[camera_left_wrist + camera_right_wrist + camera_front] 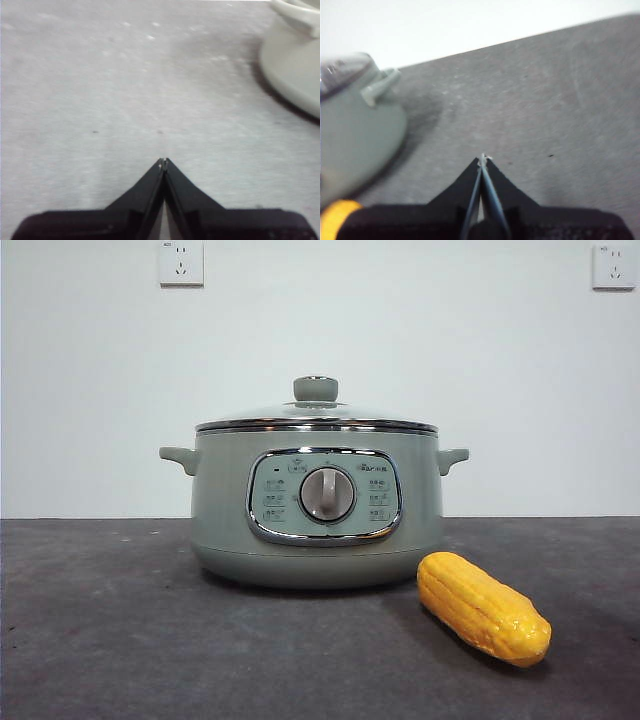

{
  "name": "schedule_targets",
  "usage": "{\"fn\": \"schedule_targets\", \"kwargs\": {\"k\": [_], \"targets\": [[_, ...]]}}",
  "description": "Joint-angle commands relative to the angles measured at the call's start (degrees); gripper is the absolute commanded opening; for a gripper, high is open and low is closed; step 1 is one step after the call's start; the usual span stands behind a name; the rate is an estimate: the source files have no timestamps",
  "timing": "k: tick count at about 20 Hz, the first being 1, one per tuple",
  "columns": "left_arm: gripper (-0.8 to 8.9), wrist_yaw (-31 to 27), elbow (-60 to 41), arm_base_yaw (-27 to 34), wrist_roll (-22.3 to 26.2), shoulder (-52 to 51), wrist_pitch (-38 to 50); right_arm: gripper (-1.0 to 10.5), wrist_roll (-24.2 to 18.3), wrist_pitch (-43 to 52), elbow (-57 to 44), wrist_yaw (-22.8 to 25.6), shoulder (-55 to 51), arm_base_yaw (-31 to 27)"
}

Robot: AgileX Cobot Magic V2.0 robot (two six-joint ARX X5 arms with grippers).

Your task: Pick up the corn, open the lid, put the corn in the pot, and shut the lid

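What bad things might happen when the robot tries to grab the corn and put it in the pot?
1. The corn is glossy, rounded and lies at an angle on the table, so it might roll or slip out of the jaws.
2. It lies close to the pot, so the right gripper, now shut, might bump the pot while reaching.
3. The lid is on; its knob is small and smooth, so the left gripper, also shut, might lose it.

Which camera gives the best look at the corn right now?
The front view: the whole corn lies on the table, in front of the pot and off to one side, kernel rows clear. The right wrist view catches only a blurred yellow end at the picture's edge. The left wrist view does not show it.
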Motion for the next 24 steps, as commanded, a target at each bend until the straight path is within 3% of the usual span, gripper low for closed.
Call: {"fn": "schedule_targets", "kwargs": {"k": [1, 6, 10, 17, 20, 24], "targets": [[-0.05, 0.85, 4.04, 0.20, -2.84, 1.29, -0.57, -0.1, 10.67, -0.74, 3.34, -0.28, -0.02, -0.02], [-0.05, 9.03, 14.69, 0.20, -5.46, 8.96, -0.92, -0.1, 12.04, -9.51, 14.32, -2.21, 4.61, -0.02], [-0.04, 20.22, 22.29, 0.20, -5.53, 16.68, -0.92, 0.0, 9.49, -21.14, 23.39, -9.70, 11.74, 0.00], [-0.04, 36.98, 26.86, 0.02, -8.09, 24.26, -0.92, 0.0, 12.85, -28.83, 30.58, -17.81, 16.79, 0.00], [-0.04, 39.65, 27.82, -0.83, -9.18, 26.03, -1.62, 0.0, 12.90, -28.87, 32.35, -22.58, 18.64, 0.00], [-0.05, 39.65, 28.72, -3.21, -9.53, 27.12, -3.91, 0.0, 12.68, -30.53, 35.12, -25.03, 22.84, 0.09]]}}
